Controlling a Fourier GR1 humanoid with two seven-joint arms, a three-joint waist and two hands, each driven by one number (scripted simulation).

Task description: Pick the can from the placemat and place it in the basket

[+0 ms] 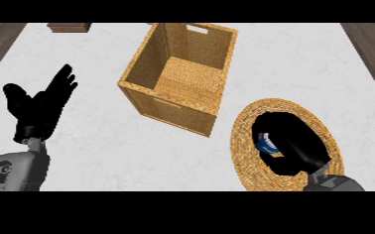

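Note:
A round woven placemat (253,171) lies at the lower right of the counter. On it my right hand (296,144) is curled round a can (267,144), of which only a blue, white and red patch shows between thumb and fingers. The tall rectangular wicker basket (147,59) stands just left of and beyond the placemat, its mouth tilted toward me and nothing visible inside. My left hand (40,106) rests open at the left edge, fingers up, far from the can.
A small dark brown object (70,27) sits at the counter's far left edge. Dark floor shows past the counter at both upper corners. Bare white counter (95,144) lies between the left hand and the basket.

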